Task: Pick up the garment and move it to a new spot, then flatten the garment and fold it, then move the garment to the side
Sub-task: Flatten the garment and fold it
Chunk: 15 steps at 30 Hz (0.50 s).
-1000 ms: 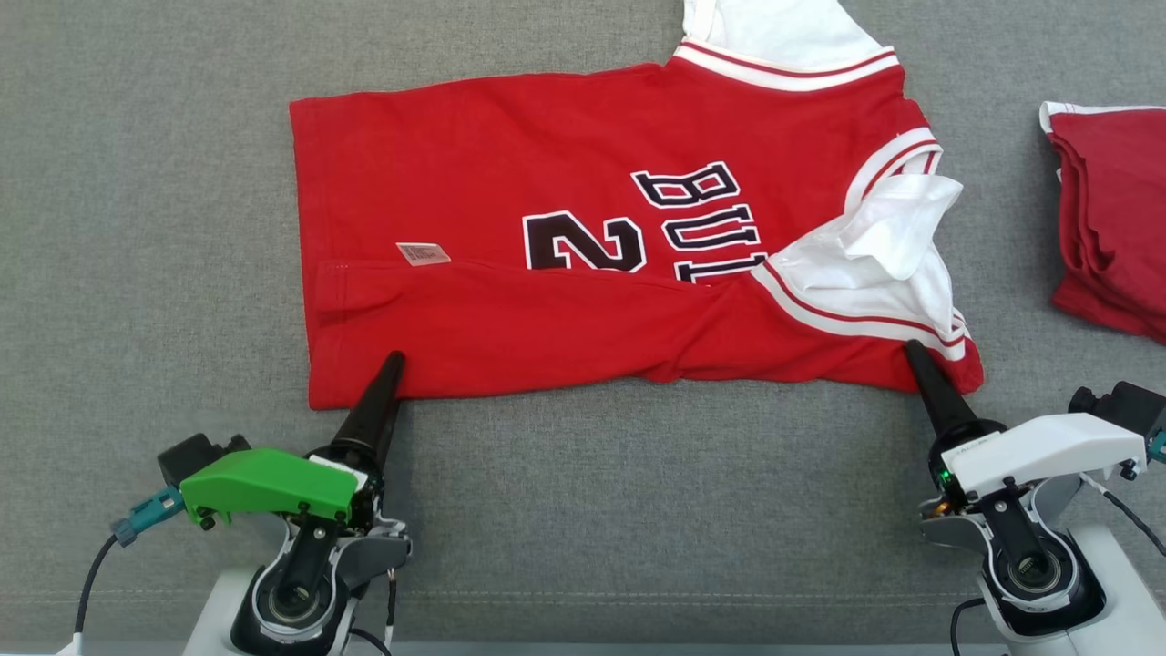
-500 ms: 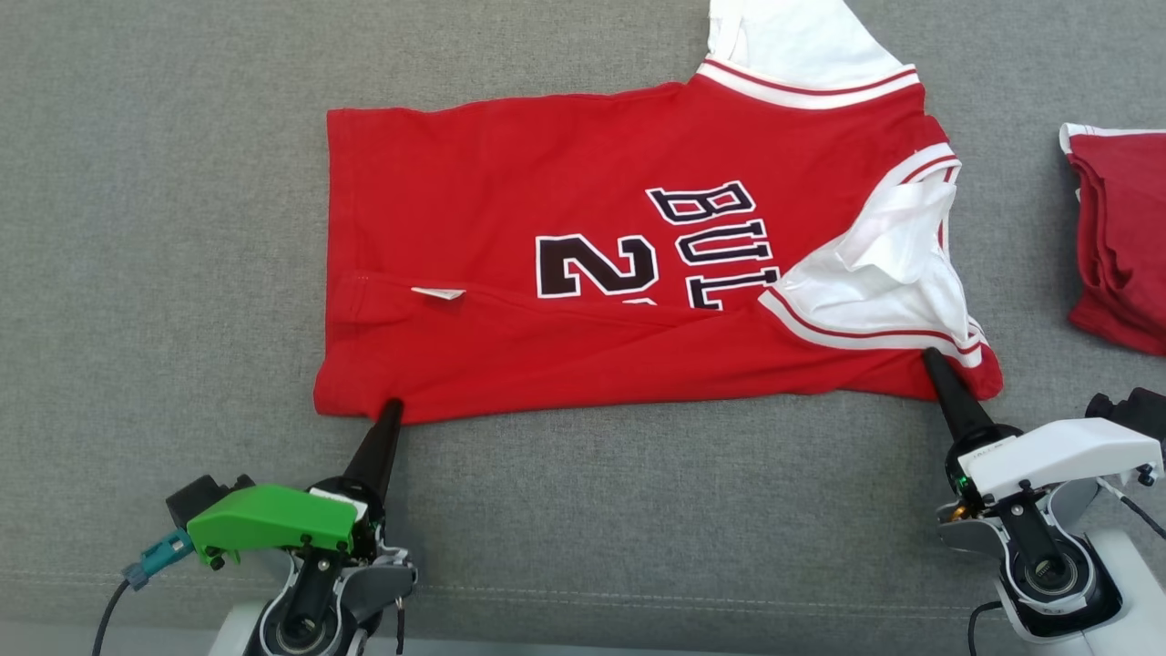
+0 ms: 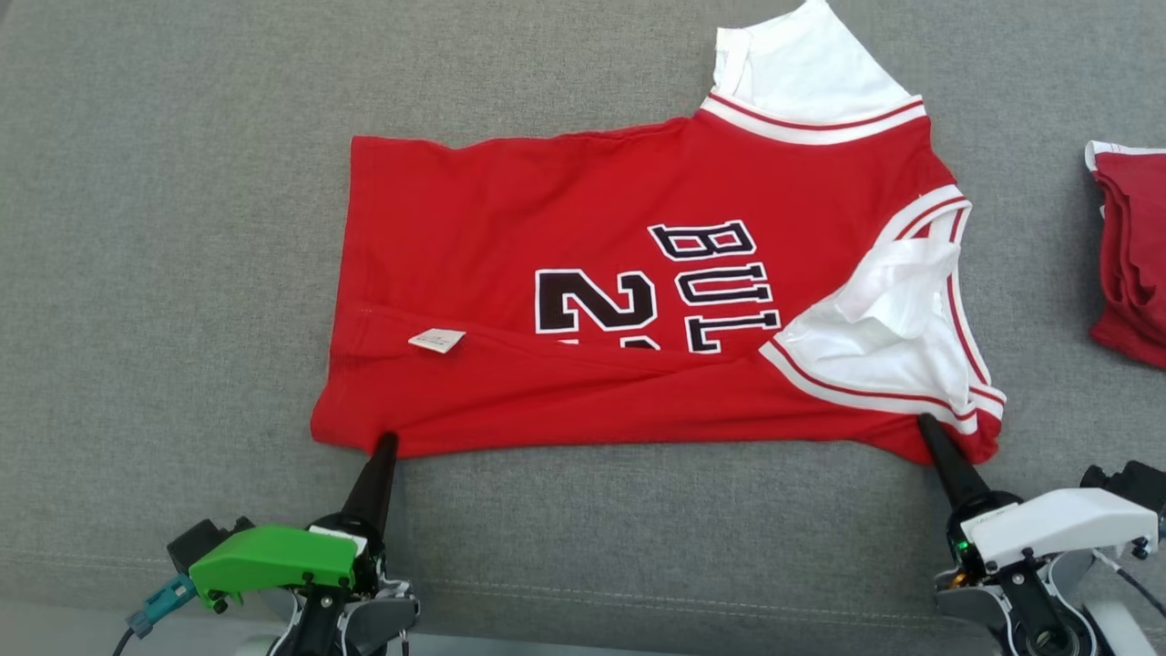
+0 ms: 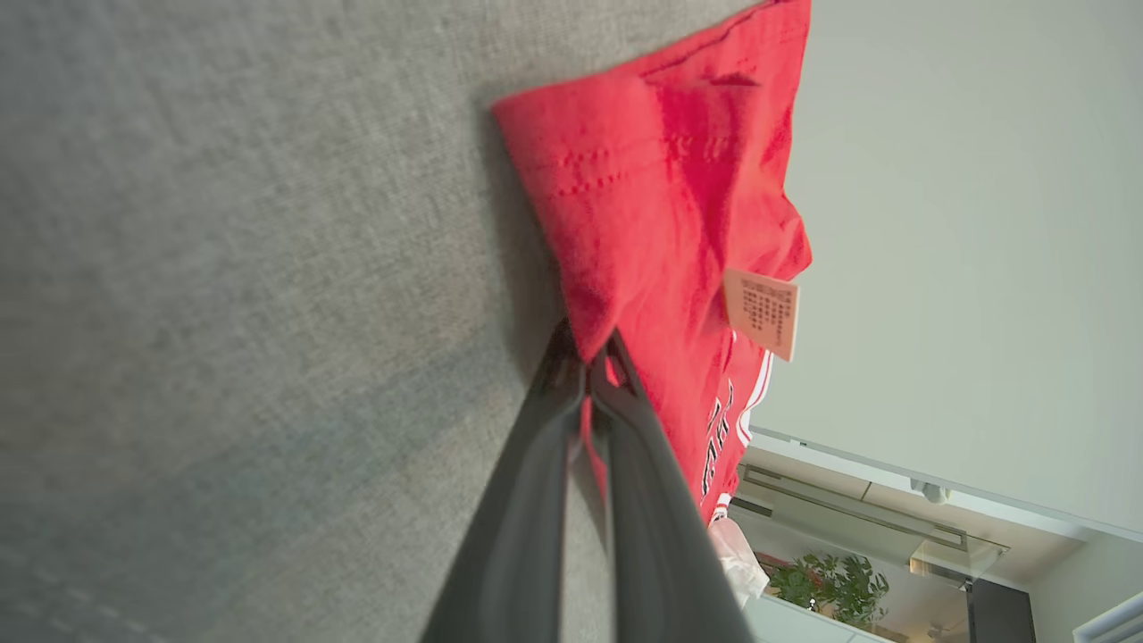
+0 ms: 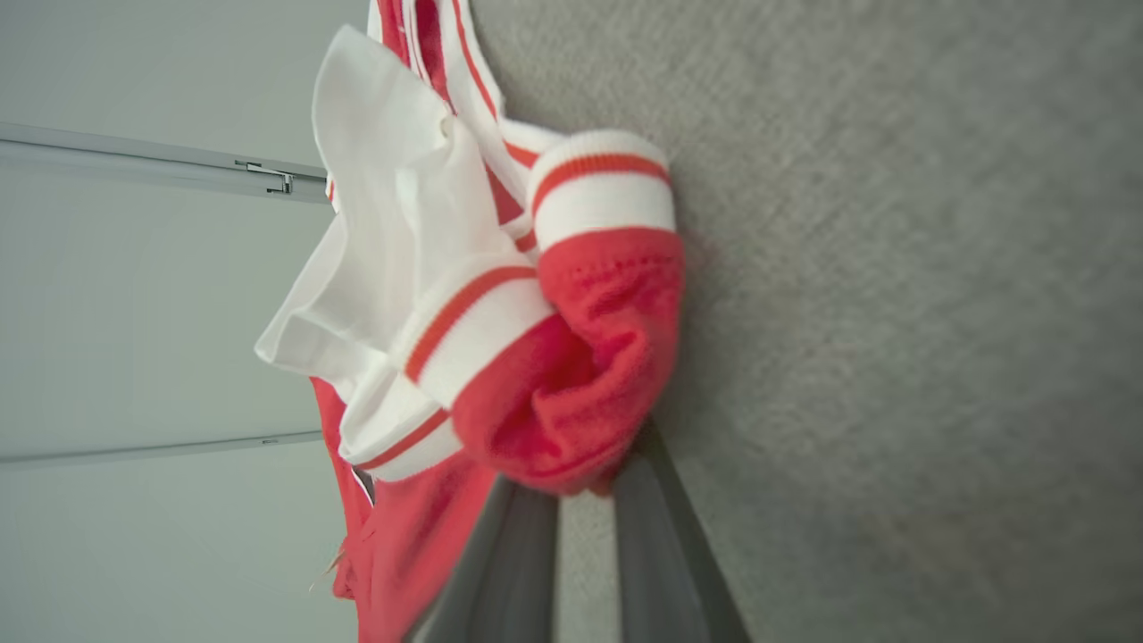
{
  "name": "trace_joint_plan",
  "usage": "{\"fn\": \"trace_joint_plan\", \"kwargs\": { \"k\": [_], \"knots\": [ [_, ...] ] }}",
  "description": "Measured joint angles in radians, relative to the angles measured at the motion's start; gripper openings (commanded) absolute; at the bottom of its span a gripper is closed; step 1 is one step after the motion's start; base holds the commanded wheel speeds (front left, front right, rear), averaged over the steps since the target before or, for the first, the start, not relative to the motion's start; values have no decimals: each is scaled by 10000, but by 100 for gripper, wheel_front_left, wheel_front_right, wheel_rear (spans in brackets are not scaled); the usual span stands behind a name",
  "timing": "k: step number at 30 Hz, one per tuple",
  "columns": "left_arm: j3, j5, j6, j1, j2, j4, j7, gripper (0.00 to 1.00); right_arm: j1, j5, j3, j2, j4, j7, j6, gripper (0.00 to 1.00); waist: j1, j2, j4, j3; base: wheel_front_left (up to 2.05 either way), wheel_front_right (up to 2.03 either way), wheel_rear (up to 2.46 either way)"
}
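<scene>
The garment (image 3: pixel 592 210) is a red jersey with dark lettering and white sleeves, spread flat on the grey cushion, its near long edge folded over. A small label (image 3: pixel 437 340) sits on that fold. My left gripper (image 3: pixel 386 440) is shut on the near-left hem, and in the left wrist view its tips (image 4: pixel 589 357) pinch the red hem (image 4: pixel 661 179). My right gripper (image 3: pixel 925 421) is shut on the near-right corner by the white sleeve. The right wrist view has my gripper (image 5: pixel 607 482) closed on a bunch of red cloth (image 5: pixel 571 384).
A second folded red garment (image 3: pixel 1130 255) lies at the right edge. The grey cushion (image 3: pixel 182 273) stretches bare to the left, with a seam (image 3: pixel 638 597) close to its front edge. A potted plant (image 4: pixel 826 585) stands far off in the room.
My left gripper has closed on the near-left hem. The camera has shifted, so everything sits lower and further right. The near fold has bunched slightly and the label has turned.
</scene>
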Motion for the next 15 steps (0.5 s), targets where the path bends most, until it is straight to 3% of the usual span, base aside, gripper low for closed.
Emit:
{"fn": "trace_joint_plan", "kwargs": {
  "k": [4,7,13,14,15],
  "knots": [
    [71,-12,-102,141,29,-6,-201,29,627,69,153,180,-384,-4,88,0,0,0,-100,83,0,0,0],
    [90,-8,-176,147,36,-40,-307,38,823,69,240,257,-566,-15,163,0,0,0,-216,132,0,0,0],
    [67,107,-263,145,40,-121,-391,40,873,50,347,290,-683,-15,165,0,0,0,-459,189,0,0,0],
    [31,109,-263,145,42,-119,-418,44,878,48,341,290,-700,-19,165,5,0,0,-501,191,0,0,0],
    [-12,119,-263,141,42,-119,-418,48,900,38,334,282,-734,-31,165,24,0,0,-531,192,0,0,0]
  ]
}}
